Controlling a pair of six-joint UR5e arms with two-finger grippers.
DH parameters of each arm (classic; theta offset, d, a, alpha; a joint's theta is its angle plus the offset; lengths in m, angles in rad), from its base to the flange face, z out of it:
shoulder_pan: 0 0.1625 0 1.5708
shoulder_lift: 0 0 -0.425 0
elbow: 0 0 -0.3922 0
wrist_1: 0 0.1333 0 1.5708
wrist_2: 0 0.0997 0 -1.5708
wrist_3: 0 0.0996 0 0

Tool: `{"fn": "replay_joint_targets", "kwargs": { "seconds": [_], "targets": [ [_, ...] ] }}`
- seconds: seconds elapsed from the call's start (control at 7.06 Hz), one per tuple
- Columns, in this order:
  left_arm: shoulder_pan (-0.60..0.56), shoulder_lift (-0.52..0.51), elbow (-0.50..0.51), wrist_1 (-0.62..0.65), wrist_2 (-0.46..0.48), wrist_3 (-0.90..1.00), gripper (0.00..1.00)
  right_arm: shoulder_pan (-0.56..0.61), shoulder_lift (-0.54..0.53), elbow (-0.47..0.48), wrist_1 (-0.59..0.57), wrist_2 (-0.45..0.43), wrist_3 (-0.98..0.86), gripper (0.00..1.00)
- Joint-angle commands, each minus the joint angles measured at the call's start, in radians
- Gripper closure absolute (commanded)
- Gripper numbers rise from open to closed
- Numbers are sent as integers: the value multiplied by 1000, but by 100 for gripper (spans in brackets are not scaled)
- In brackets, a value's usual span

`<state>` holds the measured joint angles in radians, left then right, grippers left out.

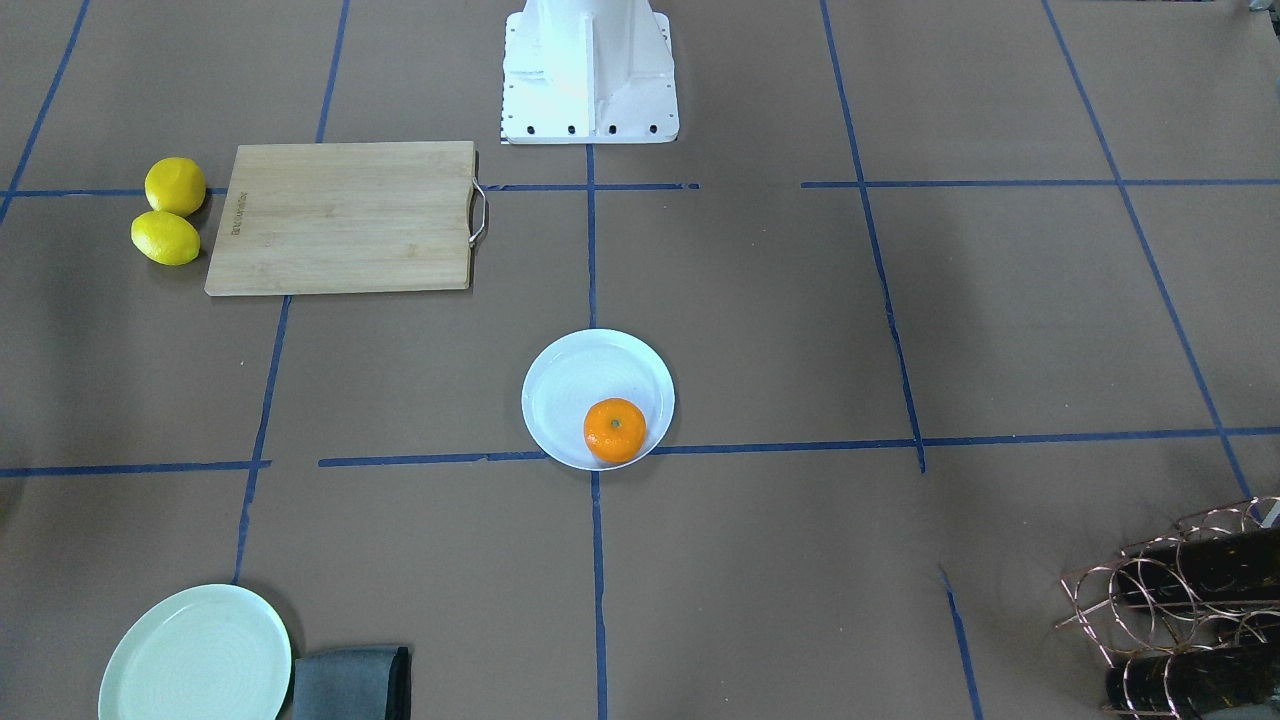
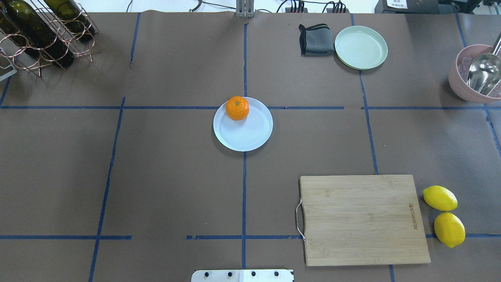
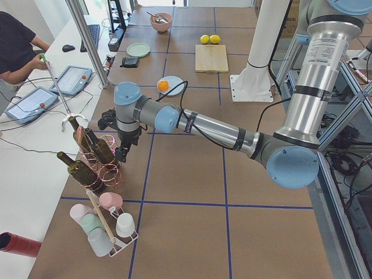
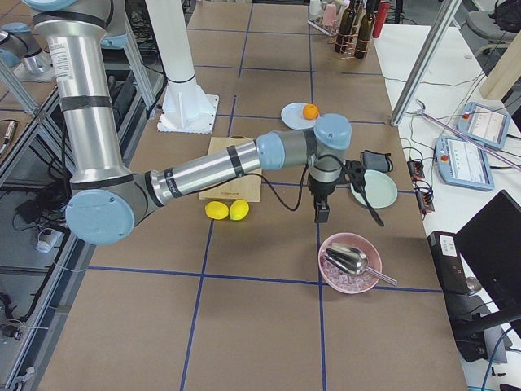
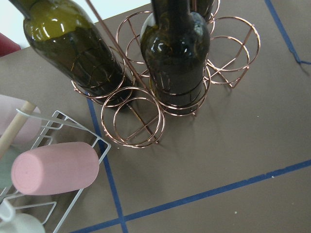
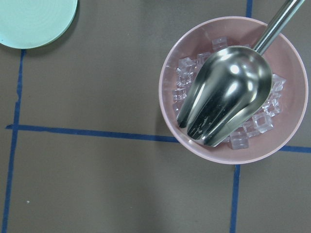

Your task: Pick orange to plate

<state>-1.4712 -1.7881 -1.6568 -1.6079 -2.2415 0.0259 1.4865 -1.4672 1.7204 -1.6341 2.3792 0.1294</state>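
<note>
The orange (image 1: 615, 430) lies on the pale bluish-white plate (image 1: 580, 380) near the table's centre, against the rim on the side away from the robot; in the overhead view the orange (image 2: 237, 108) rests at the plate's (image 2: 246, 133) far edge. Neither arm appears in the overhead or front views. In the left side view my left gripper (image 3: 122, 152) hangs over the wine rack, far from the plate (image 3: 174, 87). From the right side, my right gripper (image 4: 322, 213) hovers between the mint plate and the pink bowl. Both are open.
A wooden cutting board (image 2: 364, 219) with two lemons (image 2: 440, 198) beside it sits near the robot's right. A mint-green plate (image 2: 361, 47) and grey cloth (image 2: 315, 39) lie far right. A pink bowl (image 6: 233, 87) holds ice and a steel scoop. A copper wine rack (image 5: 160, 97) and cup rack (image 3: 107, 226) stand at the left.
</note>
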Motion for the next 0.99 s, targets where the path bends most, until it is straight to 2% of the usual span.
{"fn": "replay_joint_targets", "kwargs": {
  "seconds": [0.0, 0.14, 0.28, 0.57, 0.71, 0.85],
  "targets": [
    [-17, 41, 2, 16, -3, 28, 0, 29, -39, -242, 340, 38, -11, 0],
    [-12, 41, 26, 16, -3, 26, 0, 29, -29, -304, 359, 32, -2, 0],
    [-15, 45, 41, 17, -3, 26, 0, 59, -36, -304, 352, 38, -1, 0],
    [-85, 47, 29, 130, 0, 55, 0, 70, -35, -301, 341, 48, -1, 0],
    [-98, 50, 35, 141, 0, 113, 0, 70, -39, -301, 329, 57, 1, 0],
    [-106, 50, 37, 161, 0, 117, 0, 87, -39, -294, 283, 92, 1, 0]
  ]
}}
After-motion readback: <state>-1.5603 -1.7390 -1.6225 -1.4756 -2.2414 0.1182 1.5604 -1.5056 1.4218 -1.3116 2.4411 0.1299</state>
